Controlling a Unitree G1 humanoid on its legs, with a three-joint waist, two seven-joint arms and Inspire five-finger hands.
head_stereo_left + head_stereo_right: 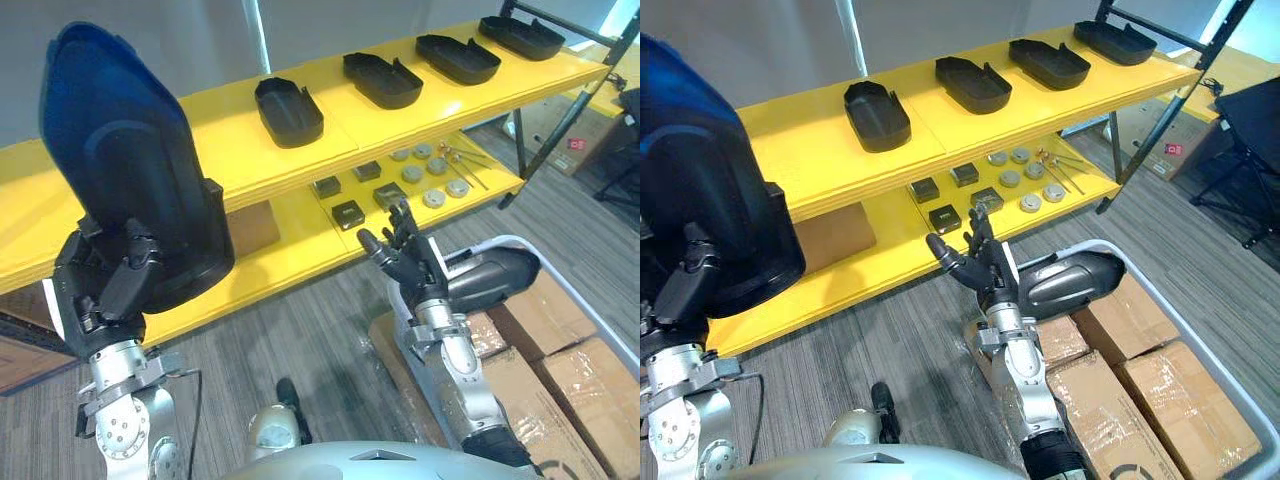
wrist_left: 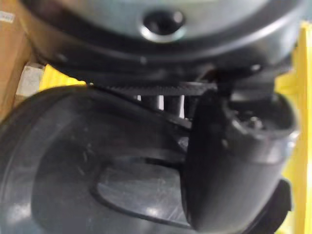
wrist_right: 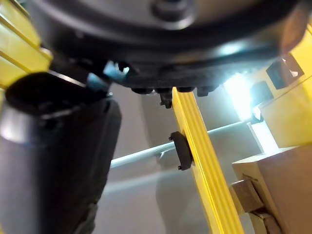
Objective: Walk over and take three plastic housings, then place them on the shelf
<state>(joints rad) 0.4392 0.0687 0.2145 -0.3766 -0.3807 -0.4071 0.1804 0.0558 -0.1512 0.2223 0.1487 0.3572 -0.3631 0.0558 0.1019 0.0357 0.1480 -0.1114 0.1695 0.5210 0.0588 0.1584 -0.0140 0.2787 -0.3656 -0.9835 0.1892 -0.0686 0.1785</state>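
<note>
We are facing a yellow two-deck shelf (image 1: 230, 130) with black frame bars at its far end. To our right, a white-rimmed bin (image 1: 520, 240) is holding several wrapped cardboard boxes (image 1: 1185, 400). One dark plastic housing (image 1: 495, 272) is lying on top of them, just behind our right hand (image 1: 405, 255).

Our left hand (image 1: 110, 275) is gripping the biggest thing near us, a dark held housing (image 1: 120, 150). It is standing upright with fingers and thumb curled round its lower end, and it is blocking our sight of the shelf's left part.

Four more shelf housings (image 1: 288, 110) are sitting in a row along the top deck, open side up and apart from each other. That is making six we can count.

A brown carton (image 1: 835, 238) is resting on the lower deck, under the top one. Our right hand is standing upright before the lower deck's edge, fingers straight and spread, holding nothing.

On that deck we are counting four small black blocks (image 1: 347, 213), six grey discs (image 1: 433, 197) beside them, and a few thin rods (image 1: 465, 160).
</note>
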